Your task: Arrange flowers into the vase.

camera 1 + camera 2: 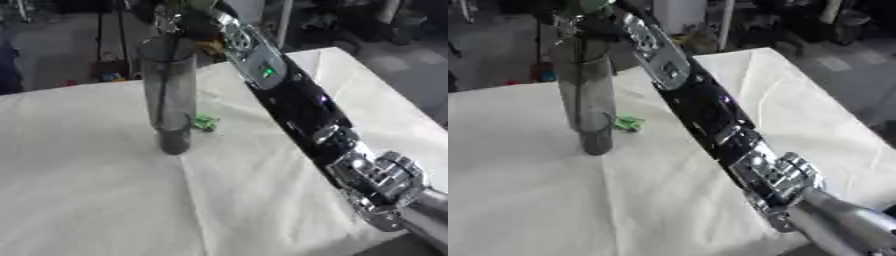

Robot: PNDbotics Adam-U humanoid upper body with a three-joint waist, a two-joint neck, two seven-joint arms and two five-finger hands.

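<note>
A tall grey see-through vase (170, 95) stands upright on the white cloth. A thin stem (162, 102) runs down inside it. My right arm reaches from the lower right up across the table, and its hand (194, 22) sits right over the vase's mouth at the top edge. The fingers are curled on the green top of a flower (588, 5), partly cut off by the picture's edge. A small green piece (205, 122) lies on the cloth just right of the vase's base. My left hand does not show.
The white cloth (96, 190) covers the table, with a fold running down from the vase. The table's far edge (79, 85) lies just behind the vase, with dark floor and clutter beyond. The right edge (859, 115) drops off.
</note>
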